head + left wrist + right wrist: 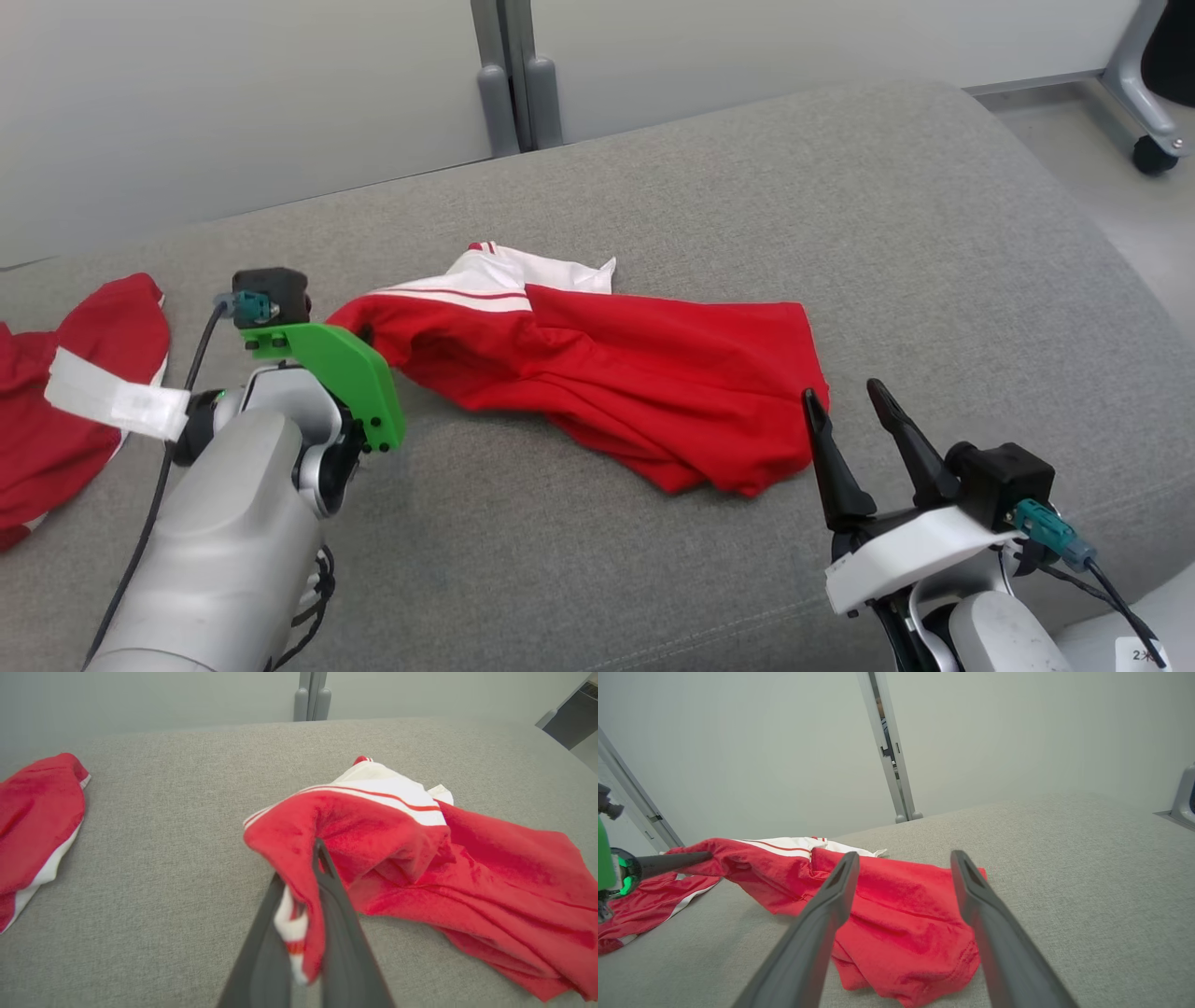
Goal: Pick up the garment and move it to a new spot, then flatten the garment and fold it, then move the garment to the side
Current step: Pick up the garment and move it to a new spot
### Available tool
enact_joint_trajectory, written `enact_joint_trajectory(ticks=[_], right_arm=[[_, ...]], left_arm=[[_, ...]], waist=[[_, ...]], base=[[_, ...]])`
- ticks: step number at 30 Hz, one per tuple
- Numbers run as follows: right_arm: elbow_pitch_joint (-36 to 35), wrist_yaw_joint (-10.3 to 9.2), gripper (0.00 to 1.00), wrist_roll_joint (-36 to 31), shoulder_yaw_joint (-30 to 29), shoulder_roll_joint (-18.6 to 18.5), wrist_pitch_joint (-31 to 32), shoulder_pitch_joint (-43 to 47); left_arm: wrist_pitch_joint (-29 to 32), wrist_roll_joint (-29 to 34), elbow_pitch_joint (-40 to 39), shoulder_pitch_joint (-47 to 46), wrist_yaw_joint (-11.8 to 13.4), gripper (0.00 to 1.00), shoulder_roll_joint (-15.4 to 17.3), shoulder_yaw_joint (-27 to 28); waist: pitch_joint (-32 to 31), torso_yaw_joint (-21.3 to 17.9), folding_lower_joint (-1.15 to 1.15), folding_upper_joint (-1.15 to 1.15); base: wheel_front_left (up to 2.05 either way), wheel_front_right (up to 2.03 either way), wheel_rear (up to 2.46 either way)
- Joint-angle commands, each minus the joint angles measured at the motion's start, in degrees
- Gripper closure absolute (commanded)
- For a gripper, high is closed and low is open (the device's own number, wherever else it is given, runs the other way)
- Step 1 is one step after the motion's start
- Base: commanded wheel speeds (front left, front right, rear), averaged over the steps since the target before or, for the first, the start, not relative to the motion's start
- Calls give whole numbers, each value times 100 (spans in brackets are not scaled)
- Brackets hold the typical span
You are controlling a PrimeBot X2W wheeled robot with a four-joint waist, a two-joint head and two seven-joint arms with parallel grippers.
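Note:
The garment (616,373) is red with white panels and stripes, lying crumpled across the middle of the grey cushion (840,205). My left gripper (303,891) is shut on the garment's (467,877) left end, with red and white cloth pinched between its dark fingers and lifted a little off the cushion. In the head view the left gripper (359,331) is mostly hidden behind its green mount. My right gripper (850,397) stands open just off the garment's right edge, nothing between its fingers (831,896). The garment (896,914) lies just beyond those fingertips.
A second red and white garment (65,401) lies at the cushion's left end, with a white strip (117,399) on my left wrist in front of it in the head view. A pale wall with a grey post (509,84) runs behind. A wheeled chair base (1153,140) stands on the floor at the far right.

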Motion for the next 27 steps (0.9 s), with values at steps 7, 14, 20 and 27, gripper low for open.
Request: enact_joint_trajectory(ticks=[7, 14, 20, 27], right_arm=[[-87, 0, 0, -76, -92, -17, 49, 60], [-122, 0, 0, -63, -150, -17, 60, 106], [-122, 0, 0, -42, -159, -17, 56, 118], [-124, 0, 0, -50, -191, -17, 70, 138]], left_arm=[[-256, -120, 92, 521, -207, 100, -122, -15], [-331, -151, 44, 937, -295, 100, -56, -94], [-340, -201, -18, 1186, -265, 0, 37, -97], [-297, -347, -227, 1392, -198, 0, 161, 11]], waist=[[-51, 263, 0, 0], [-120, 516, 0, 0], [-183, 665, 0, 0], [-258, 803, 0, 0]], base=[[0, 0, 0], [0, 0, 0], [0, 0, 0], [0, 0, 0]])
